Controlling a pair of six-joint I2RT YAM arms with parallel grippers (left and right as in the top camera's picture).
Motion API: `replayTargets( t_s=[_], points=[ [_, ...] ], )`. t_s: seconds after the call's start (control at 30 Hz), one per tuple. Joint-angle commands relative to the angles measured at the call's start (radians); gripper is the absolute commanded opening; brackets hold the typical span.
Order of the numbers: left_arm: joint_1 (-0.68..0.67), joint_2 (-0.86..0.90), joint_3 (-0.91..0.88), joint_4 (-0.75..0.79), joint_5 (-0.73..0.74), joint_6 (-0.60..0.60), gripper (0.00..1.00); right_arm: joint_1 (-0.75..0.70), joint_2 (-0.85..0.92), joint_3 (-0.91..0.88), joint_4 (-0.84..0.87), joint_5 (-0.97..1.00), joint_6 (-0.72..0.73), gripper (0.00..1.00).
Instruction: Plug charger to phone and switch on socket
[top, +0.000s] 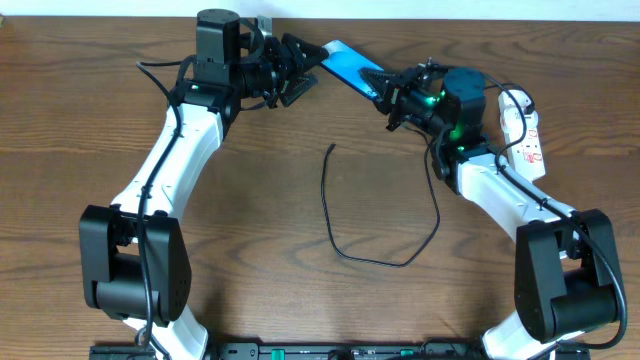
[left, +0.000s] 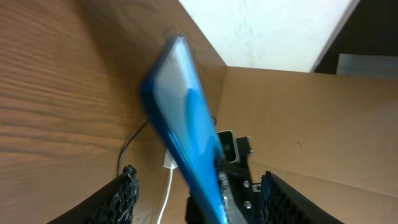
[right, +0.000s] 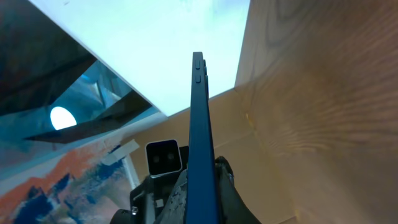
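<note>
The phone (top: 348, 66) sits near 12 o'clock, slanting between the two arms with its blue screen showing. The right gripper (top: 388, 92) reaches in from 2 o'clock and is clamped tight on the phone's right end. The left gripper (top: 303, 72), angled in from 11 o'clock, stands partly spread, with a gap between each finger and the phone's other end. The charger (top: 324, 195) lies in a loose curve at the centre of the bench (top: 260, 230). The socket (top: 524, 135) lies at 3 o'clock.
</note>
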Motion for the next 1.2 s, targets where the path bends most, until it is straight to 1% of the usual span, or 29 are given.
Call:
replayTargets(
  t_s=[0.0,0.27,0.43,0.5,0.67,0.83,1.0,1.13,1.17],
  points=[
    [0.002,-0.019,-0.001,0.038,0.023,-0.032,0.63,0.04,-0.009,0.031,0.014,0.006,0.091,0.02],
    [0.002,-0.019,-0.001,0.047,-0.003,-0.094,0.63,0.098,-0.009,0.083,0.014,0.035,0.098,0.02],
    [0.002,-0.019,-0.001,0.047,-0.014,-0.143,0.62,0.129,-0.009,0.088,0.013,0.1,0.098,0.02],
    [0.002,-0.019,-0.001,0.047,-0.014,-0.17,0.56,0.14,-0.009,0.088,0.009,0.115,0.097,0.02],
    [0.002,-0.019,-0.001,0.047,-0.019,-0.222,0.51,0.159,-0.009,0.088,0.004,0.132,0.094,0.02],
    [0.002,-0.019,-0.001,0.047,-0.03,-0.238,0.44,0.165,-0.009,0.088,-0.016,0.152,0.093,0.02],
    [0.002,-0.019,-0.001,0.047,-0.038,-0.245,0.37,0.165,-0.009,0.088,-0.078,0.164,0.086,0.02],
    [0.002,-0.019,-0.001,0.047,-0.045,-0.256,0.33,0.165,-0.009,0.088,-0.089,0.171,0.081,0.02],
    [0.002,-0.019,-0.001,0.047,-0.045,-0.256,0.31,0.165,-0.009,0.088,-0.089,0.171,0.081,0.02]
  ],
)
